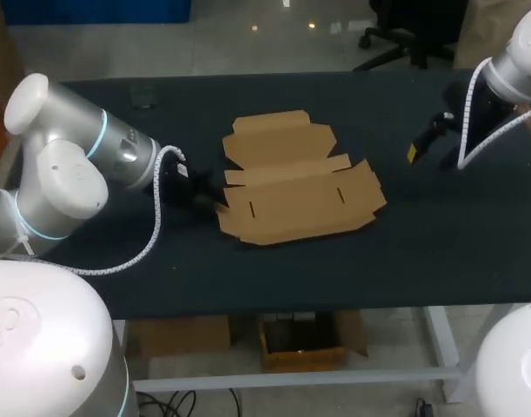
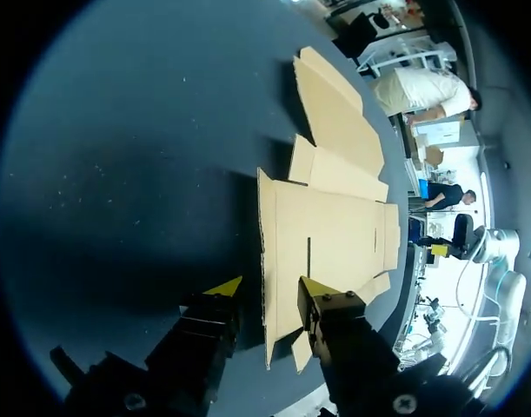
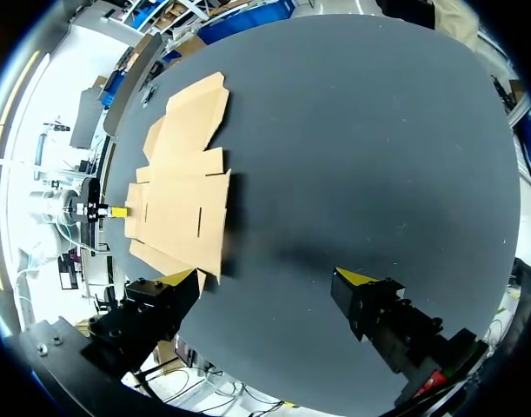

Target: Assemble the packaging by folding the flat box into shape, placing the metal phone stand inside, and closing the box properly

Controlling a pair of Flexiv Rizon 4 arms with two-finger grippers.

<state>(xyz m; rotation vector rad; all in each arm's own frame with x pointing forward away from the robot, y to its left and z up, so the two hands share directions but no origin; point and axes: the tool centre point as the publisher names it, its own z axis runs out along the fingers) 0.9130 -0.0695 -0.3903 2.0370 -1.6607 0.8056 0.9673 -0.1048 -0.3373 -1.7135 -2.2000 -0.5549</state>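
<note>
**Fig.: flat box before folding, handling notes.**

(a) Position. Flat box (image 1: 295, 187) lies unfolded near the centre of the table (image 1: 439, 252), all panels down, no wall raised. The lid panel (image 1: 278, 139) with its tuck flaps points to the far side, and the slotted base panel (image 1: 291, 204) is nearer the robot. Metal phone stand: not seen in any view.

(b) L arm. Left gripper (image 1: 195, 193) sits low at the box's left edge. In the wrist view its fingers are parted and the cardboard edge runs up betw. the two yellow tips. One tip is over the panel and the other over bare table, w/ no pinch visible.

(c) R arm. Right gripper (image 1: 419, 148) hangs well apart from the box, off its right side, fingers spread wide and holding nothing.

(d) Handling (judged). The cardboard is prob. light and thin. It should be stiff within a panel but ready to hinge along the score lines. Lying flush, it gives little purchase from above, so the best hold is at a free edge or corner flap, approx. where the L tips sit. A light sheet will likely slide or lift whole when one side is pulled, so the R arm may need to press a panel down. A hard squeeze could crease a flap off its fold line.
</note>
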